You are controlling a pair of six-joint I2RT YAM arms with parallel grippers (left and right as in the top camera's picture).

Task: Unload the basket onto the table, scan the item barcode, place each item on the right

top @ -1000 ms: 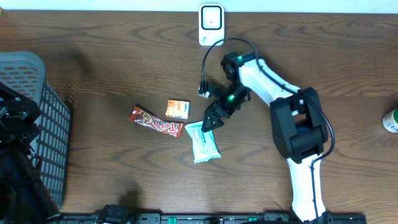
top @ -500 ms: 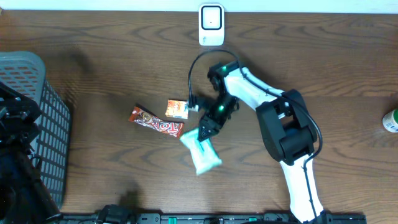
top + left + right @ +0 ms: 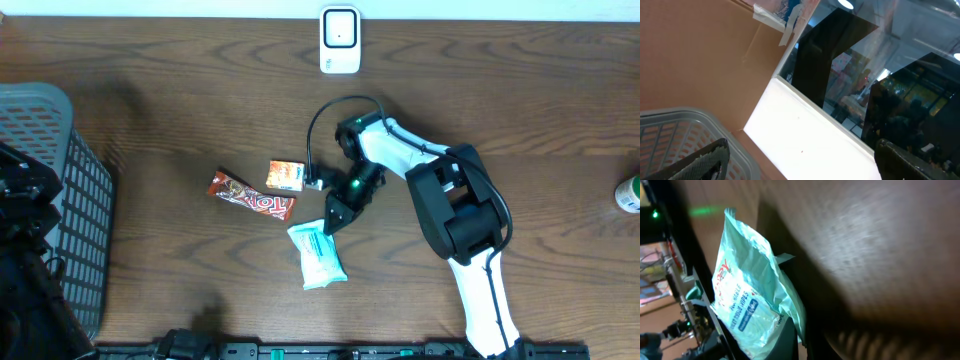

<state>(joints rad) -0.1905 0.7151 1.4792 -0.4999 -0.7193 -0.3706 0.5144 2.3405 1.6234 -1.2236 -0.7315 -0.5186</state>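
The right end effector (image 3: pixel 334 216) is closed tight. It pinches the top edge of the pack of wet wipes (image 3: pixel 320 258). The pack is light blue-green and lies on the brown bench (image 3: pixel 520 100), near the middle and a bit toward the front. In the right wrist view the pack (image 3: pixel 747 295) is very close and fills the left side, with a dark finger (image 3: pixel 789 342) right against its lower edge.

Just to the left of the pack lies a red chocolate bar (image 3: pixel 250 197). A small orange box (image 3: pixel 285 175) sits just behind the bar. Neither one touches the pack.

The white scanner (image 3: pixel 340 40) stands at the back edge of the bench, well apart from the pack.

A grey basket (image 3: pixel 60 170) is at the far left. A green bottle (image 3: pixel 629 194) peeks in at the far right.

The left end effector (image 3: pixel 800 150) is wide open and holds nothing. It is up by the basket (image 3: pixel 670 132), away from the bench things.
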